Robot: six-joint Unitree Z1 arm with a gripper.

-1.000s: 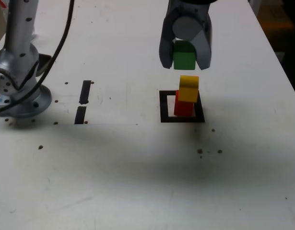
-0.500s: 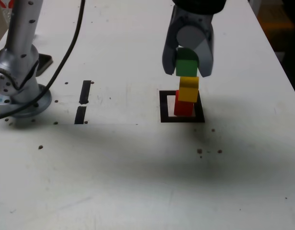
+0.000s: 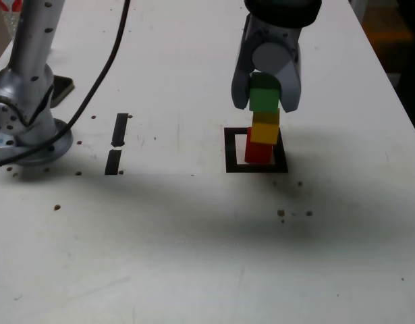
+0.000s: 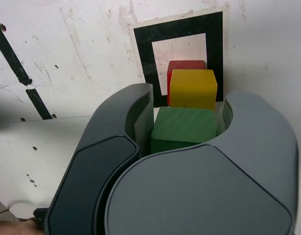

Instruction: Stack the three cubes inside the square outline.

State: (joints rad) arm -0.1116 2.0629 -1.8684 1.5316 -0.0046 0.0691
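Note:
Inside the square outline (image 3: 228, 152) (image 4: 142, 58) a red cube (image 3: 258, 153) (image 4: 185, 65) sits on the white centre, with a yellow cube (image 3: 264, 129) (image 4: 193, 88) on top, shifted slightly toward the exterior view's right. My gripper (image 3: 265, 101) (image 4: 188, 99) hangs over this stack, shut on the green cube (image 3: 264, 96) (image 4: 182, 128). The green cube's underside is still just above the top of the yellow cube, and one finger stands on each side of it.
Two short black tape strips (image 3: 119, 129) (image 3: 113, 162) lie at the exterior view's left, one seen as a long strip (image 4: 14, 59) in the wrist view. The arm's base (image 3: 28, 118) and a black cable (image 3: 99, 81) stand beyond them. The table's edge runs along the exterior view's right.
The gripper has come down with the green cube, from well above the yellow cube to just above its top. The yellow and red cubes have not moved.

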